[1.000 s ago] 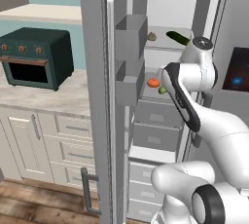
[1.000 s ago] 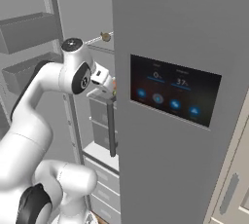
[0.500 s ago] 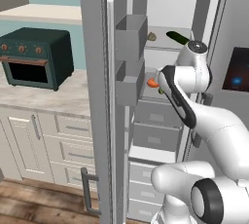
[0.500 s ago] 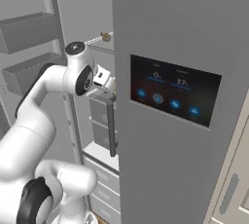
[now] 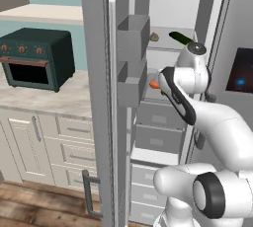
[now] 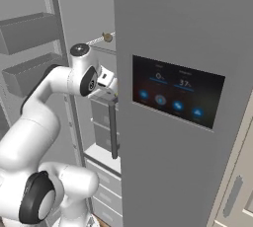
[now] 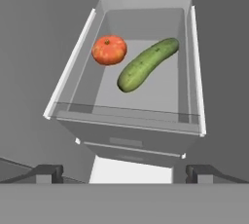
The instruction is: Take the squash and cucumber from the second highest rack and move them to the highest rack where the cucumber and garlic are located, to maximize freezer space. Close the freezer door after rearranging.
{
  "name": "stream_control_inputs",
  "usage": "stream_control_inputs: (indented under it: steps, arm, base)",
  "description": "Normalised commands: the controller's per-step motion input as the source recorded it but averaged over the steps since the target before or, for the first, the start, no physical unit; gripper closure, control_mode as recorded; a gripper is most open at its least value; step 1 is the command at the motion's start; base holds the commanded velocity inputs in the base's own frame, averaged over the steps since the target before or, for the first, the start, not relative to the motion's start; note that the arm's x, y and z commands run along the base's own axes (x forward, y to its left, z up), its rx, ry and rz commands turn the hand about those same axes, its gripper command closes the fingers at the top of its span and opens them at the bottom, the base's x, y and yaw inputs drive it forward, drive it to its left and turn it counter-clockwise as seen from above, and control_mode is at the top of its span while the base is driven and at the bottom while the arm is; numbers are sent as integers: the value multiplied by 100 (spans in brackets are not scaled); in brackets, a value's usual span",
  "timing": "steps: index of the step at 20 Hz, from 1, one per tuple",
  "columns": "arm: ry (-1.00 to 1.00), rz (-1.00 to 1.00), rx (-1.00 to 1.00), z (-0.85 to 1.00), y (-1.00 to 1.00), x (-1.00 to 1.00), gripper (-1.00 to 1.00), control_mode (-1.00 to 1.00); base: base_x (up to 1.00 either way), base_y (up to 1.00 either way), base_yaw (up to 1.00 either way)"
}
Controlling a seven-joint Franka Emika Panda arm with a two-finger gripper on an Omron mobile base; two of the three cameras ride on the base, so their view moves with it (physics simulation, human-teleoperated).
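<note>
tool (image 7: 124,172) spread, holding nothing | squash (image 7: 109,50) beside cucumber (image 7: 146,64) | oven (image 5: 34,58) on counter

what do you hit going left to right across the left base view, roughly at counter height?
Dark green countertop oven → freezer door with its grey bins → orange-red squash on the second rack → robot arm → door with the blue-lit panel.
</note>
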Motion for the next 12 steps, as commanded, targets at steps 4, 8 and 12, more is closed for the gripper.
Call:
stream_control_inputs:
  steps: [4, 8, 12]
  arm:
    - [0, 0, 0, -8, 0, 20, -100, -100]
    - [0, 0, 0, -12, 0, 19, -100, -100]
    - [0, 0, 0, -10, 1, 22, -100, -100]
  base:
    - [0, 0, 0]
    - [0, 0, 0]
    - [0, 0, 0]
